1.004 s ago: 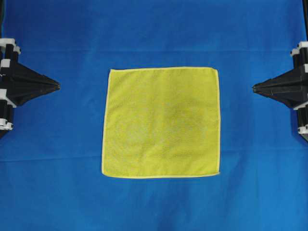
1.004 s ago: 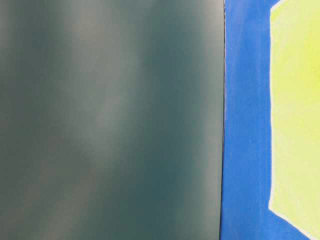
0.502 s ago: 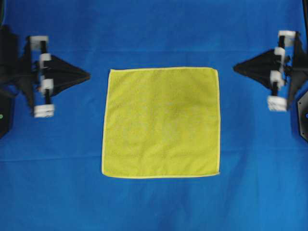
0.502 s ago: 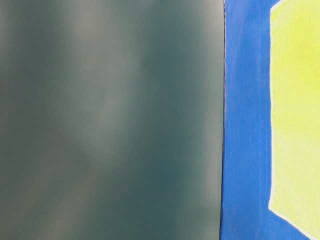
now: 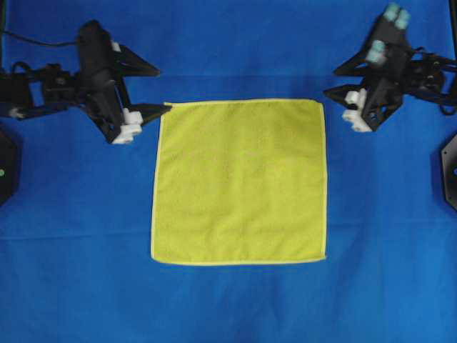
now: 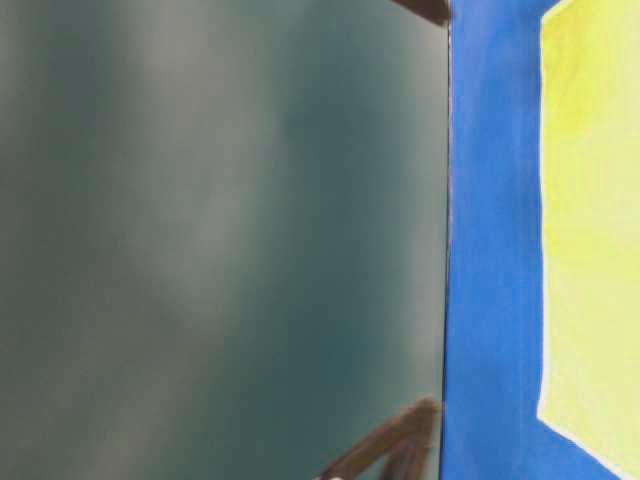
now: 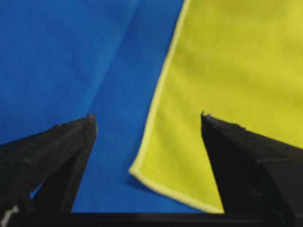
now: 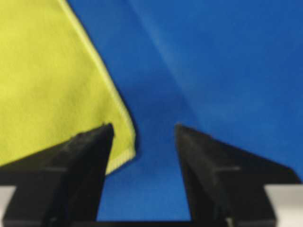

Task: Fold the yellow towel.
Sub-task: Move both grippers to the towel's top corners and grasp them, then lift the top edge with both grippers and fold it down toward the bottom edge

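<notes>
Both claws moved in from the worktop edges to the yellow towel's [image 5: 239,182] far corners.
Left claw [image 5: 158,88] and right claw [image 5: 334,81] gape wide, empty; towel flat, centred on blue cloth [image 5: 228,43]. Pinch both corners together, hem included.

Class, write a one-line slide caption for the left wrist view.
Open left gripper straddles a corner of the flat yellow towel on the blue cloth.

Blue cloth and a dark panel

You see a large blue cloth [image 5: 228,307] spread across the whole work surface, faintly creased from 9 to 3 o'clock; table-level, a blurred dark grey-green panel [image 6: 220,240] fills your left side.
</notes>
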